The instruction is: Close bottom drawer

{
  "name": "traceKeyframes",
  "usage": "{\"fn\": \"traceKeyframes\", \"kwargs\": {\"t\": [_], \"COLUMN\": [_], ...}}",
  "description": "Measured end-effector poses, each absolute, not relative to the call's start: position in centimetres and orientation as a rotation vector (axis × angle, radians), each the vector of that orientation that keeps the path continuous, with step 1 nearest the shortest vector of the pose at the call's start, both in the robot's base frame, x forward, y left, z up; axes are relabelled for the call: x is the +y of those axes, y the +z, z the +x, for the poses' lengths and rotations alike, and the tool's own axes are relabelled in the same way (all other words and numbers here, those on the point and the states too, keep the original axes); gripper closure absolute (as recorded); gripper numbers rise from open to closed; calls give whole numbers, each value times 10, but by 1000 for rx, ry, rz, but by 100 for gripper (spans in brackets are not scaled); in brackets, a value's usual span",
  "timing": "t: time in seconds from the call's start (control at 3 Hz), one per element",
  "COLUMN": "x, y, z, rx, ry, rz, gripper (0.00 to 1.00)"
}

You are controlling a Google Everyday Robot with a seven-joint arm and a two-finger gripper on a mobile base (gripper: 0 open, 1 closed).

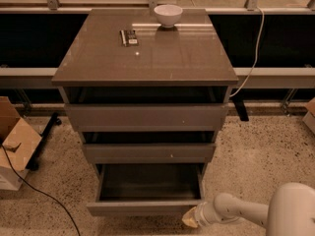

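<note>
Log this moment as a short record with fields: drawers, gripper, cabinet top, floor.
bottom drawer: pulled well out, grey tray interior showing
middle drawer: looks slightly out, dark gap above its front
top drawer: looks slightly out, dark gap above its front
gripper: low, at the right end of the bottom drawer's front; contact cannot be told
cabinet top: white bowl near the back edge, small dark object to its left
floor: cardboard box at left, black cable beside it
</note>
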State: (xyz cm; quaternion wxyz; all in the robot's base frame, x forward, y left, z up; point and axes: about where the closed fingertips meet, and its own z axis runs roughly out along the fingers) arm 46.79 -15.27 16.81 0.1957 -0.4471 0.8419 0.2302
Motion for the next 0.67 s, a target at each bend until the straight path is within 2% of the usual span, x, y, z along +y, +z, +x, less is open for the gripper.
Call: {"fn": "traceKeyframes", "kwargs": {"t": [0.67], "x": [-134], "y": [162], "z": [510], "rx": [2236], "ry": [609], "rz": [-1248], "gripper": [100]}}
